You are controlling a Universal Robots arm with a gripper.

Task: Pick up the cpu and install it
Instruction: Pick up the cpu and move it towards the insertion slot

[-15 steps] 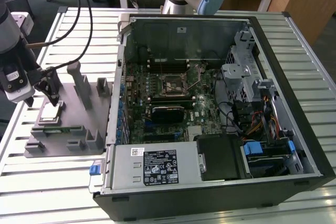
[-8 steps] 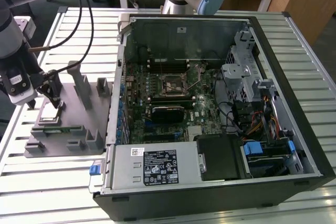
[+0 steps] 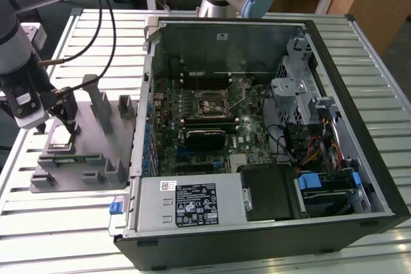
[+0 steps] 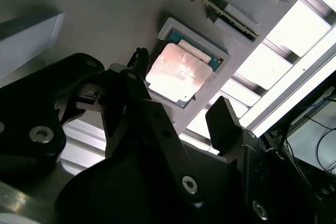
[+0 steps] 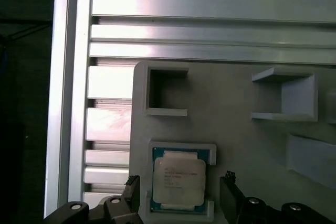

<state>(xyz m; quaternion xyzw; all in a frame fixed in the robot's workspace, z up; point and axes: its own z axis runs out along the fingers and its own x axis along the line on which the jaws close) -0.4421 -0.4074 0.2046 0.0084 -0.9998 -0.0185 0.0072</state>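
The cpu [image 3: 59, 137] is a flat square chip with a silvery top. It lies in a shallow pocket of the grey fixture plate [image 3: 87, 158] at the exterior view's left. My gripper [image 3: 65, 119] hangs just above it, open. In both wrist views the two black fingertips [image 5: 131, 190] [image 4: 223, 121] stand on either side of the cpu [image 5: 178, 179] [image 4: 178, 72] and its pocket, apart from the chip. The gripper [image 5: 180, 192] [image 4: 178, 100] holds nothing. The motherboard socket [image 3: 215, 104] sits inside the open computer case with its metal frame raised.
The open computer case [image 3: 359, 178] fills the exterior view's right, with cables, a drive cage and a power supply [image 3: 189, 202]. Upright grey blocks [image 3: 103, 104] rise from the fixture plate beside the gripper. A slatted aluminium table [image 3: 58, 229] lies underneath.
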